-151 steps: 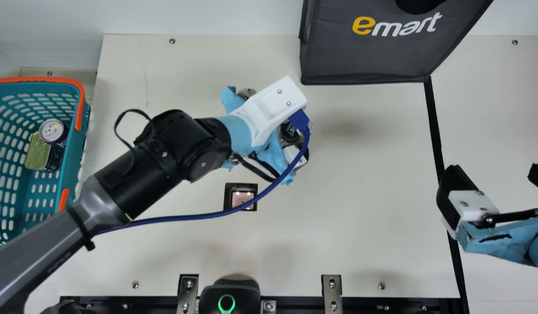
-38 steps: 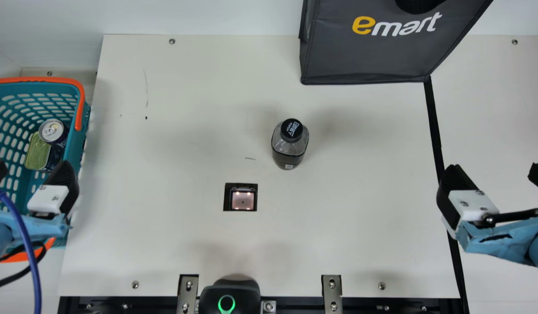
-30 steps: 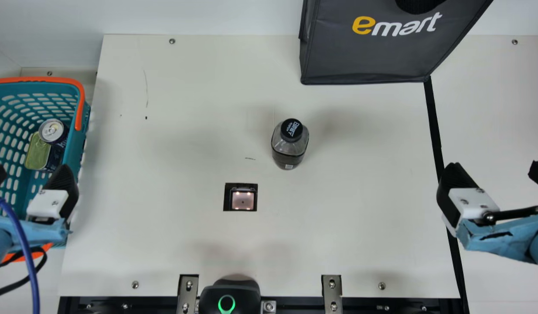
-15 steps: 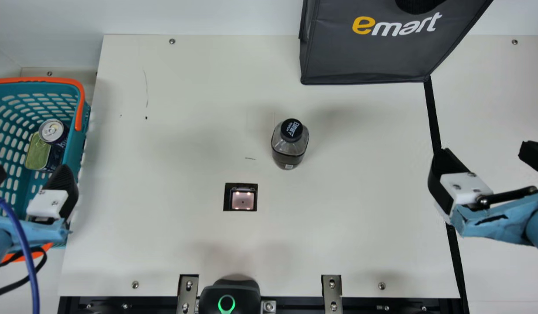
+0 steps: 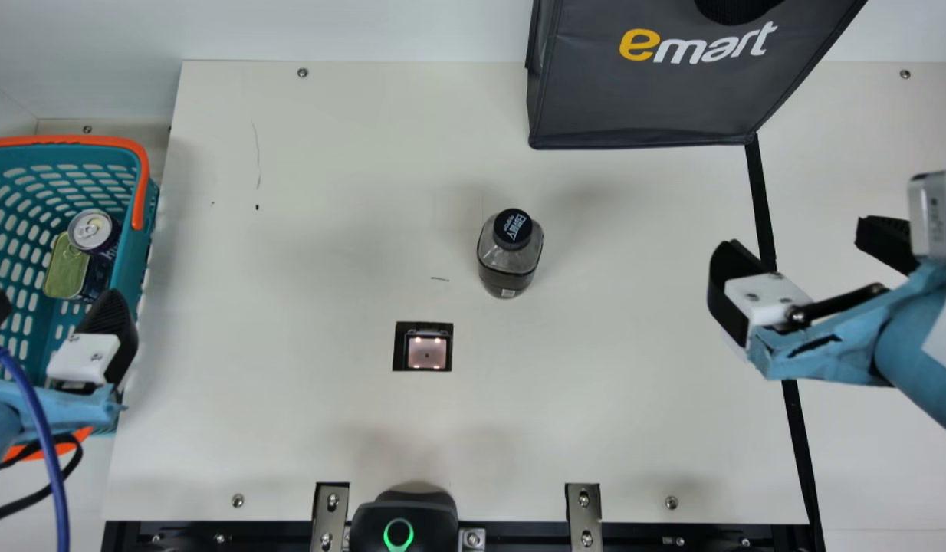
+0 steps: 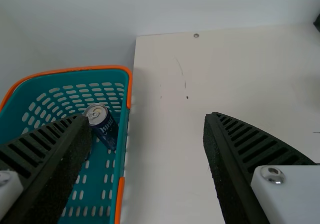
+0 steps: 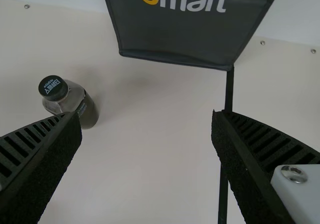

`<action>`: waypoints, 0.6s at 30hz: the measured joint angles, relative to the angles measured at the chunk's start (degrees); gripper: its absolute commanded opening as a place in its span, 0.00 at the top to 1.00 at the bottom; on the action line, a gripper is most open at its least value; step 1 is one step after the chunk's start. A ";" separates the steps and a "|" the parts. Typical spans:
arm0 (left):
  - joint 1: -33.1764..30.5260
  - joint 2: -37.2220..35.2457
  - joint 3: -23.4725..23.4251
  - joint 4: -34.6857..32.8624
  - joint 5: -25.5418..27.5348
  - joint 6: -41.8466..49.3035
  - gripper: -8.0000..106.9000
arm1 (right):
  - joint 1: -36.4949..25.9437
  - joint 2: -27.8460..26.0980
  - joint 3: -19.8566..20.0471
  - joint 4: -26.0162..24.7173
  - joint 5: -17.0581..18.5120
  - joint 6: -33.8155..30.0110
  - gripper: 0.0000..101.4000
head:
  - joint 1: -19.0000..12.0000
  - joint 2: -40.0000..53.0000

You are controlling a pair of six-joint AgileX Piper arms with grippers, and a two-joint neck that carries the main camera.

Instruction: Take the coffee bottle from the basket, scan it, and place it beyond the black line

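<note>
Your coffee bottle point(image 5: 510, 264) stands upright on the table point(image 5: 289, 429), roughly midway between its near and far edges, out of the basket point(image 5: 138, 253) and short of the black line point(image 5: 760, 199). Your right gripper point(image 5: 803, 234) hangs over the line, fingers spread and holding nothing; your left gripper point(image 5: 53, 295) is by the basket, also spread and empty.

If you bring the right one in low or off-centre, a leading finger could knock the bottle over. Pinch only the cap and it may swing or slip. You can't tell whether it has been scanned; if it still needs the scanner point(image 5: 427, 351), fingers over the code could spoil the read. Let go too soon and it could straddle the line; swing wide towards the far edge and you may clip the bag point(image 5: 649, 100).
</note>
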 measured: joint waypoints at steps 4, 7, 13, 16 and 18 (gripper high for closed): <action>0.00 0.00 0.00 0.00 0.00 0.00 0.15 | 1.21 1.53 -0.23 0.74 -0.69 0.00 0.10 | 0.00 0.00; 0.00 0.00 0.00 0.00 0.00 0.00 0.15 | 1.74 2.67 -0.29 1.27 -1.53 -0.68 0.10 | 0.00 0.00; 0.00 0.00 0.00 0.00 0.00 0.00 0.15 | 1.81 5.00 -0.57 3.47 -2.81 -2.69 0.10 | 0.00 0.00; 0.00 0.00 0.00 0.00 0.00 0.00 0.15 | 1.75 6.02 -0.75 4.68 -3.19 -3.90 0.10 | 0.00 0.00; 0.00 0.00 0.00 0.00 0.00 0.00 0.15 | 1.70 6.64 -0.81 5.55 -3.54 -4.65 0.10 | 0.00 0.00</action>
